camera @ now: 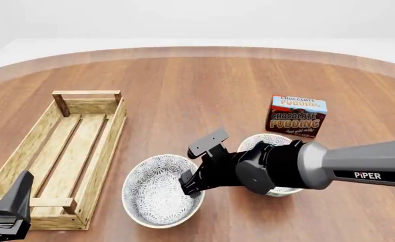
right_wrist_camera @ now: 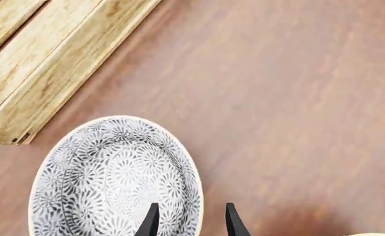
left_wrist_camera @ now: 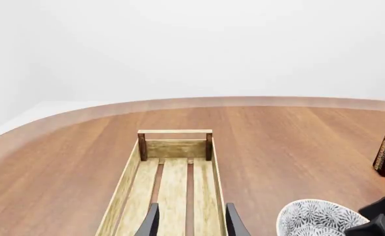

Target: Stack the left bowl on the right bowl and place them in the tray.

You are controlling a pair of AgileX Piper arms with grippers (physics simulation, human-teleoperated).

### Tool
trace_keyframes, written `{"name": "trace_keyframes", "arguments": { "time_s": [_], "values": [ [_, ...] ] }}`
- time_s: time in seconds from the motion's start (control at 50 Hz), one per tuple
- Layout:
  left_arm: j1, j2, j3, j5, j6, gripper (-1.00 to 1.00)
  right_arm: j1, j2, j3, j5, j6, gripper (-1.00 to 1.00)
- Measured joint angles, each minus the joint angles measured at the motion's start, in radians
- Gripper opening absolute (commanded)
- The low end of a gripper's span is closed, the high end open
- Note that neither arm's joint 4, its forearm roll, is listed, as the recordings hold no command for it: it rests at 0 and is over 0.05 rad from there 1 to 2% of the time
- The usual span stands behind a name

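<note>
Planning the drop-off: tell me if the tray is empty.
Empty: the tray shows only bare slats; both bowls sit on the table beside it.

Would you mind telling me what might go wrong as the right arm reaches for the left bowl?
1. The right gripper, open astride the left bowl rim, might tip it when closing.
2. The right arm lies over the right bowl, which it may knock toward the pudding box.

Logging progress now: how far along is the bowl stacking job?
Nothing done: both patterned bowls sit apart on the table, the pale slatted wooden tray empty. In hand: the right pincer, open, straddles the left bowl rim. Left: lift, stack on the right bowl, tray both.
</note>
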Motion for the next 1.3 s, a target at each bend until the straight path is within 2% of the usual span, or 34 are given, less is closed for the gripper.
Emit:
{"name": "trace_keyframes", "arguments": {
  "time_s": [0.5,0.52,0.88,1.3],
  "values": [
    [0.0,0.0,0.0,0.0,0.0,1.0,0.012,0.051,0.023,-0.053,0.027,1.0],
    [0.0,0.0,0.0,0.0,0.0,1.0,0.013,0.052,0.023,-0.053,0.027,-1.0],
    [0.0,0.0,0.0,0.0,0.0,1.0,0.004,0.016,0.014,-0.04,0.009,-1.0],
    [0.0,0.0,0.0,0.0,0.0,1.0,-0.068,-0.245,-0.045,0.062,-0.023,-1.0]
  ]
}}
